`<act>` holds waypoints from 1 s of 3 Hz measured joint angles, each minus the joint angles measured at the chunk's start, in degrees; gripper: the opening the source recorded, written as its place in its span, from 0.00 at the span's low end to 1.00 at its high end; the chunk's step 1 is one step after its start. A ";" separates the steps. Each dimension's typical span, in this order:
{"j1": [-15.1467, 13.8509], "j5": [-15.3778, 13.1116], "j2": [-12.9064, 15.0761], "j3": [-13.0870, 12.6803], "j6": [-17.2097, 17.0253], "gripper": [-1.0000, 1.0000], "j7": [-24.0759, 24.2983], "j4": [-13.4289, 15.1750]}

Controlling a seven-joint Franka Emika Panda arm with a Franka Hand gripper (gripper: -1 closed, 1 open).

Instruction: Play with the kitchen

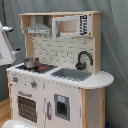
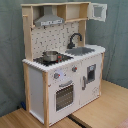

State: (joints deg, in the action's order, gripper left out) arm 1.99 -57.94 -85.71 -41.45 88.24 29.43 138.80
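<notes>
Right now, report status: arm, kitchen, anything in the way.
Arm at the first exterior view's left edge, beside the kitchen, not touching it. Steel pot on stovetop, oven door shut. Nothing blocking the counter.

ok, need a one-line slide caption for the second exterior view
Toy kitchen on a wooden tabletop: steel pot on the stovetop, black faucet over the sink, oven door shut, upper cabinet door swung open.

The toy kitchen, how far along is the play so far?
Nothing looks done: on the kitchen the pot sits on the stovetop and the oven door is shut. Nothing is in hand; part of the arm shows at the first exterior view's left. All play remains.
</notes>
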 joint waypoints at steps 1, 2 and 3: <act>0.01 -3.99 0.44 4.74 3.84 1.00 -0.06 1.50; 0.00 -7.23 0.85 8.51 7.14 1.00 -0.19 2.52; 0.00 -10.13 1.31 12.05 10.95 1.00 -0.29 3.50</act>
State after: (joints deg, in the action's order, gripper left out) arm 1.99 -68.07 -84.40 -29.40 99.19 29.14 142.30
